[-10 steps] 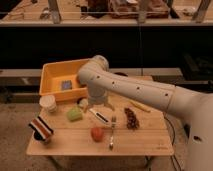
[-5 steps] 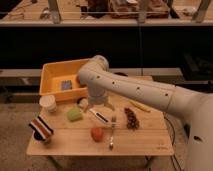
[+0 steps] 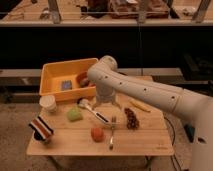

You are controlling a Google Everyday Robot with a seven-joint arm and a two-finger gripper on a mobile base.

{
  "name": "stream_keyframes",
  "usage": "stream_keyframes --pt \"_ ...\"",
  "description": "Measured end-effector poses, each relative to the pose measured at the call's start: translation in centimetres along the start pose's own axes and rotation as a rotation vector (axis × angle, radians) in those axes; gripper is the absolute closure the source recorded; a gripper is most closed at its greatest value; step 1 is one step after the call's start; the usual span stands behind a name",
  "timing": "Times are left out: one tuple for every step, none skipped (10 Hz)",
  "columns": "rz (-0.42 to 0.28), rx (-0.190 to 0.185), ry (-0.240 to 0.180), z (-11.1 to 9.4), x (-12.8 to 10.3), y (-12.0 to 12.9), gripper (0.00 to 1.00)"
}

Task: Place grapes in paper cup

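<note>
Camera view: I have the gripper (image 3: 107,104) hanging over the middle of the surface (image 3: 150,142), just in front of the yellow bin (image 3: 50,75), with the jaws released, spread wide, and nothing between them. The grapes (image 3: 131,118) lie on the surface to the right of the gripper in this view and slightly nearer the front edge, near it but untouched. The paper cup (image 3: 48,103) stands upright at the left side of the surface, just beside the bin's front corner and well apart from the grapes. Between the two lie a white-headed brush (image 3: 92,111), a green block (image 3: 75,114), an orange-red fruit (image 3: 97,134) and a fork (image 3: 112,135). I judge the step in hand to be the approach to the grapes, since no pick has been made. The next move calls for shifting the gripper over the cluster, lowering it with the jaws wide, and closing gently on the bunch. The carry to the cup must then clear the brush and the green block.
</note>
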Motion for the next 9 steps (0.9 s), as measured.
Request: stream_keyframes --pt "0.002 0.007 0.007 0.3 0.3 0.9 0.2" --pt "0.007 0.01 0.016 0.7 0.8 2.0 0.2" --pt "0.014 0.009 0.021 1.3 1.3 3.4 0.2" --pt "0.029 0.008 0.025 2.3 1.8 5.9 0.2" --pt "0.053 0.003 0.021 3.3 2.3 8.6 0.2" --pt "0.072 -0.01 0.018 3.9 2.6 10.2 0.2" --pt "0.071 -0.005 0.014 3.9 2.6 10.1 0.2" --pt "0.07 -0.001 0.013 3.9 2.6 9.9 0.2" --pt "0.07 -0.002 0.015 3.9 2.6 9.9 0.2"
